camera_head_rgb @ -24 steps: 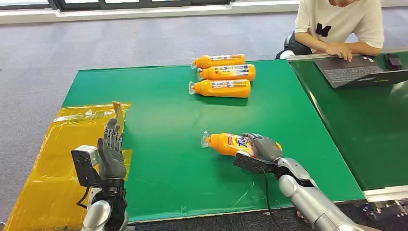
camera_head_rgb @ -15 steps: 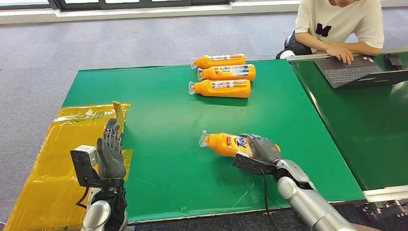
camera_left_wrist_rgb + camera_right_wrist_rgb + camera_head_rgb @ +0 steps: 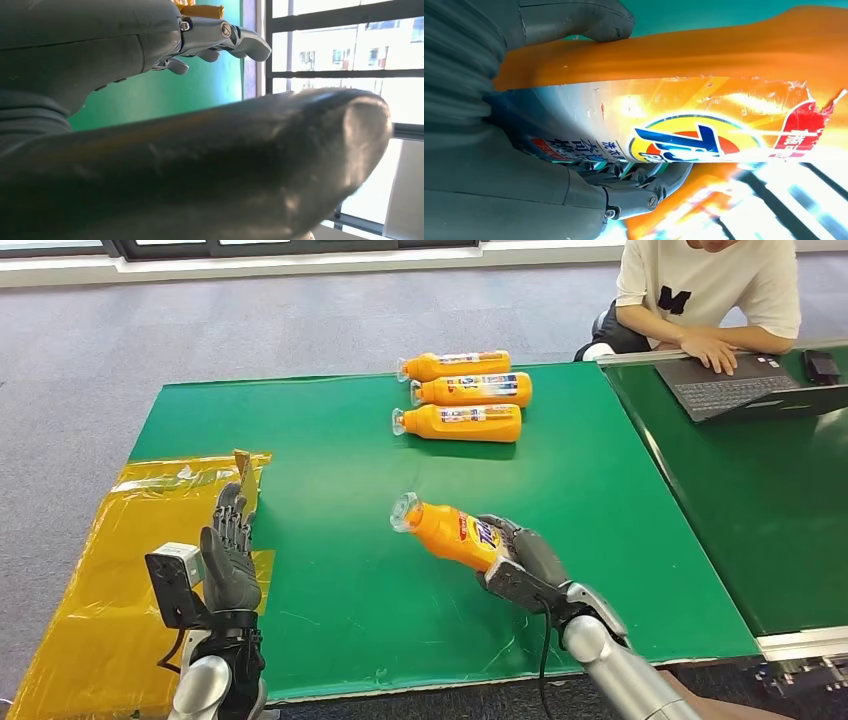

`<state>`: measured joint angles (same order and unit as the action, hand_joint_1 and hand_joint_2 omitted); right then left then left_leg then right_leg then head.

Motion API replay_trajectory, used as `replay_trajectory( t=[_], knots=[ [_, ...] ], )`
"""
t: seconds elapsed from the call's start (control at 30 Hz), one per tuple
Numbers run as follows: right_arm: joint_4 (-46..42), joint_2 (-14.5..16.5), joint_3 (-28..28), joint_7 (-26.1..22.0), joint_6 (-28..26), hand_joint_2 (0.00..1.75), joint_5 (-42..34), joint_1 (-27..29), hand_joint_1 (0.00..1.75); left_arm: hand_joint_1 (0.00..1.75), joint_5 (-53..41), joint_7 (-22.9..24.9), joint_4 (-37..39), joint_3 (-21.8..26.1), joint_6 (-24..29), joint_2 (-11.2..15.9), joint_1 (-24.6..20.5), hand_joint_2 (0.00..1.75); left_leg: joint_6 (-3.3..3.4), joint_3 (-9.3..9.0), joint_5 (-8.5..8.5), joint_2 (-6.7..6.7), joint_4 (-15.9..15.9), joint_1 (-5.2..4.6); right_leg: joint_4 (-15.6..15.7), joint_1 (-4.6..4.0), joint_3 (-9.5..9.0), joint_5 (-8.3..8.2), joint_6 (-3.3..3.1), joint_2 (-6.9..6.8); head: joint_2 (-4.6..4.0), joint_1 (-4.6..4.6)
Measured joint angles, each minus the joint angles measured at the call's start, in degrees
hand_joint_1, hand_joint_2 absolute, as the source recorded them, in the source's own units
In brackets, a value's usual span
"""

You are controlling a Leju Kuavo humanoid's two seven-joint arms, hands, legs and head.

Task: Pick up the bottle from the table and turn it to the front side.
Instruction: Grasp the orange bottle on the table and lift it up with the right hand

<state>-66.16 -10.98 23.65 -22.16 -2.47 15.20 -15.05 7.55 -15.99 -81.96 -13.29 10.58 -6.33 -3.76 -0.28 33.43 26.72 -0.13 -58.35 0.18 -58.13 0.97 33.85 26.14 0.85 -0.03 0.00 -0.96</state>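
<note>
An orange bottle [image 3: 450, 532] with a clear cap is lifted off the green table [image 3: 340, 480], tilted with its cap end raised toward the left. My right hand [image 3: 525, 560] grips its lower body, fingers wrapped around it. The right wrist view shows the orange bottle [image 3: 704, 115] close up with its blue and red front label, my thumb [image 3: 574, 20] on one side and fingers [image 3: 634, 192] on the other. My left hand [image 3: 230, 555] stands upright over the table's near left corner, fingers straight and apart, holding nothing; its fingers [image 3: 220, 37] reach over the yellow plastic sheeting.
Three more orange bottles [image 3: 462, 392] lie in a row at the table's far side. Yellow plastic sheeting [image 3: 110, 570] covers the left edge. A person [image 3: 705, 295] sits at the far right with a laptop [image 3: 740, 385] on a second green table.
My right hand has lifted the bottle off the table and swung its cap end up and to the left. The left hand has not moved.
</note>
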Motion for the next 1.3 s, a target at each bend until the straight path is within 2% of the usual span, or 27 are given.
replay_trajectory(
  t=[0.1,0.2,0.3,0.43,0.53,0.63,0.73,0.77,0.8,0.87,0.93,1.03,1.3],
  knots=[
    [-4.9,3.2,-2.3,-6.0,-0.8,1.75,-4.8,2.3,1.75,0.00,-2.9,-1.4,0.5,-0.2,1.1,-0.3,-0.8,0.00,-0.03,0.12,-0.03,-0.01,0.0,0.02,0.0,-0.02,0.13,0.00,-0.02,-0.01,0.00,0.01],
    [-9.2,6.5,-3.6,-8.8,-1.9,1.75,-5.9,3.7,1.75,0.00,-5.3,-2.1,1.2,-1.0,1.3,-0.6,-2.2,0.00,-0.04,0.17,-0.02,0.00,0.0,0.03,0.0,-0.02,0.19,0.01,-0.03,0.01,0.00,0.01],
    [-11.7,8.7,-3.8,-9.4,-2.3,1.75,-5.8,4.5,1.75,0.00,-5.9,-2.2,1.6,-1.9,1.1,-0.6,-3.5,0.00,-0.05,0.21,-0.01,0.01,0.0,0.02,0.0,-0.01,0.26,0.01,-0.03,0.04,0.00,0.00],
    [-13.3,10.1,-4.1,-10.7,-3.7,1.75,-5.0,5.3,1.75,0.00,-7.5,-2.4,2.2,-2.9,0.4,-0.6,-4.6,0.00,-0.05,0.29,-0.01,-0.02,0.0,0.01,0.0,0.00,0.31,0.01,-0.03,0.01,0.00,0.01],
    [-14.8,11.5,-4.1,-11.7,-8.1,1.75,-1.5,5.7,1.75,0.00,-10.9,-2.7,3.5,-4.4,0.7,-0.7,-7.0,0.00,-0.05,0.32,-0.02,-0.02,0.0,0.01,0.0,0.01,0.34,0.00,-0.03,0.01,0.00,0.01],
    [-16.8,12.5,-4.1,-10.5,-12.1,1.75,0.9,5.9,1.75,0.00,-14.7,-3.6,5.5,-6.0,3.8,-1.3,-10.5,0.00,-0.04,0.32,-0.03,-0.02,0.0,0.01,0.0,0.00,0.34,-0.02,-0.04,0.00,0.00,0.01],
    [-17.9,13.0,-4.0,-9.4,-12.9,1.75,0.9,5.6,1.75,0.00,-15.6,-3.2,7.4,-7.4,4.1,-2.0,-13.7,1.31,-0.05,0.32,-0.03,-0.03,0.0,0.01,0.0,0.00,0.33,-0.03,-0.05,0.01,0.00,0.01],
    [-18.0,13.2,-4.0,-9.3,-12.9,1.75,0.8,5.5,1.75,0.00,-15.1,-2.8,7.9,-7.9,3.2,-2.2,-14.5,1.31,-0.05,0.32,-0.03,-0.02,0.0,0.01,0.0,0.00,0.33,-0.03,-0.05,0.02,0.00,0.00],
    [-18.1,13.3,-4.0,-9.2,-12.9,1.75,0.6,5.4,1.75,0.00,-14.3,-2.3,8.4,-8.4,1.8,-2.5,-15.2,0.87,-0.05,0.32,-0.03,-0.02,0.0,0.01,0.0,0.00,0.34,-0.03,-0.05,0.02,0.00,0.00],
    [-18.0,13.7,-3.9,-8.9,-12.6,1.75,0.3,5.0,1.75,0.00,-11.9,-0.9,9.5,-9.2,-2.2,-2.6,-16.7,0.87,-0.05,0.33,-0.04,-0.03,0.0,0.01,0.0,0.00,0.34,-0.03,-0.05,0.02,0.00,0.01],
    [-17.8,14.0,-3.8,-8.7,-12.0,1.75,-0.2,4.7,1.75,0.00,-9.5,0.2,11.0,-10.0,-6.5,-2.7,-18.5,1.75,-0.05,0.34,-0.04,-0.03,0.0,0.01,0.0,0.00,0.35,-0.03,-0.05,0.01,0.00,0.02],
    [-17.0,14.5,-3.7,-8.4,-11.0,1.75,-1.2,4.6,1.75,0.00,-8.0,0.8,12.9,-11.2,-10.7,-2.9,-21.2,1.75,-0.05,0.35,-0.04,-0.03,0.0,0.01,0.0,0.00,0.36,-0.03,-0.05,0.01,0.00,0.01],
    [-14.9,14.6,-4.1,-8.1,-9.3,1.75,-4.5,4.8,1.75,0.00,-11.6,3.0,12.6,-16.7,-16.9,-3.2,-26.9,1.75,-0.05,0.41,-0.04,-0.03,0.0,0.00,0.0,0.01,0.42,-0.03,-0.05,0.02,0.00,0.02]
  ],
)
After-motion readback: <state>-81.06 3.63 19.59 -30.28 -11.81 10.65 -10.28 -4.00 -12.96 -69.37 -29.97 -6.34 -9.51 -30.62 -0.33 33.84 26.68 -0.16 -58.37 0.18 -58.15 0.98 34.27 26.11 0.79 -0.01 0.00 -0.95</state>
